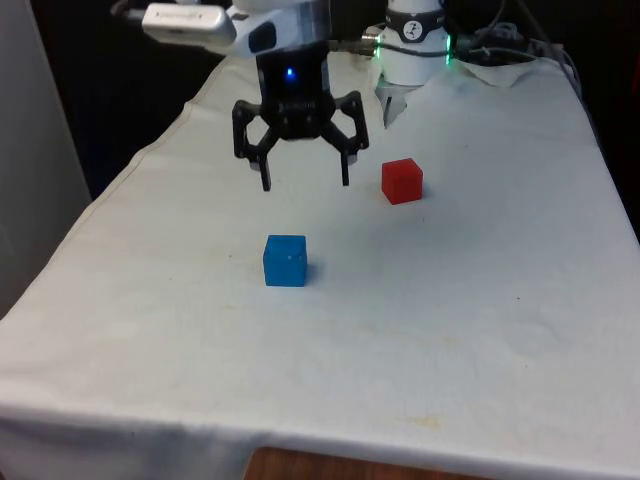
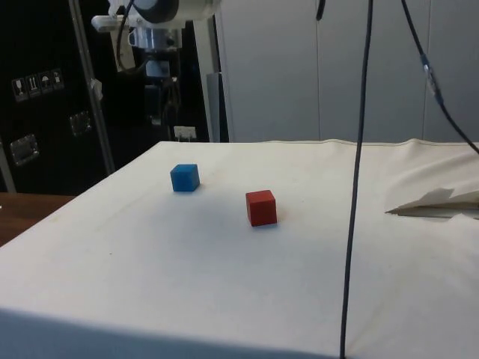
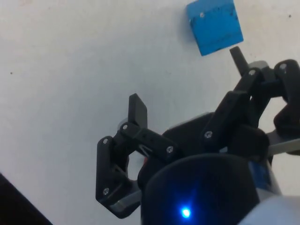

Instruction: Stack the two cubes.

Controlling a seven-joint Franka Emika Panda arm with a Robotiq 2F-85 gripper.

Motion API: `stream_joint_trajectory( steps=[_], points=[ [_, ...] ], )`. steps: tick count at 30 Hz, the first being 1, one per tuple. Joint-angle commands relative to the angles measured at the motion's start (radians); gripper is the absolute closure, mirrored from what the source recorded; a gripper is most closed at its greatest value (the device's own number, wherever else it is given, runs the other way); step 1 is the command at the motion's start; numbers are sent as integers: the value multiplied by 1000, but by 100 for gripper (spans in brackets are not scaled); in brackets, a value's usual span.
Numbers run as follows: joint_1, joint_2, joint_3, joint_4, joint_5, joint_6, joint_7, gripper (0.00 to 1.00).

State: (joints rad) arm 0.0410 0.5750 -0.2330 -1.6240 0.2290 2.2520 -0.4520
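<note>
Fingers (image 1: 306, 182) spread, above cloth; blue cube (image 1: 285, 261), red cube (image 1: 402, 181) apart.

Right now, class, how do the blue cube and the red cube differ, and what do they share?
Colour: the blue cube is blue, the red cube red. Place: in the front view the blue cube lies nearer the camera and towards the front view's left, while the red cube lies farther back, to the right. The open gripper hangs nearer the blue cube. Both look alike in size, rest on the cloth, apart and unstacked.

White cloth (image 1: 480, 330) over table; black cable (image 2: 359, 187) hanging in side view; possibly crumpled paper (image 2: 438, 200).
</note>
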Motion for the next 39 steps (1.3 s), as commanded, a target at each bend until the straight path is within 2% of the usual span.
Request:
stream_joint_trajectory(
  steps=[1, 6, 7, 8, 11, 16, 17, 18, 23, 24, 25, 39],
  points=[
    [-7, 31, 3, 35, 3, -24, -3, 0],
    [-10, 85, -4, 102, 0, -61, -4, 0],
    [-6, 87, -8, 103, 0, -49, -1, 0],
    [-9, 103, -10, 128, -3, -82, -2, 0],
    [-11, 132, -24, 166, -2, -117, -5, 0],
    [-13, 153, -40, 183, 1, -142, -5, 0],
    [-9, 148, -42, 176, 0, -129, -4, 0],
    [-15, 157, -43, 184, 1, -143, -4, 0],
    [-19, 176, -53, 186, 6, -141, 0, 0],
    [-15, 171, -55, 178, 3, -132, -2, 0],
    [-19, 179, -54, 186, 7, -139, 1, 0],
    [-15, 210, -57, 184, 24, -102, 13, 0]
  ],
)
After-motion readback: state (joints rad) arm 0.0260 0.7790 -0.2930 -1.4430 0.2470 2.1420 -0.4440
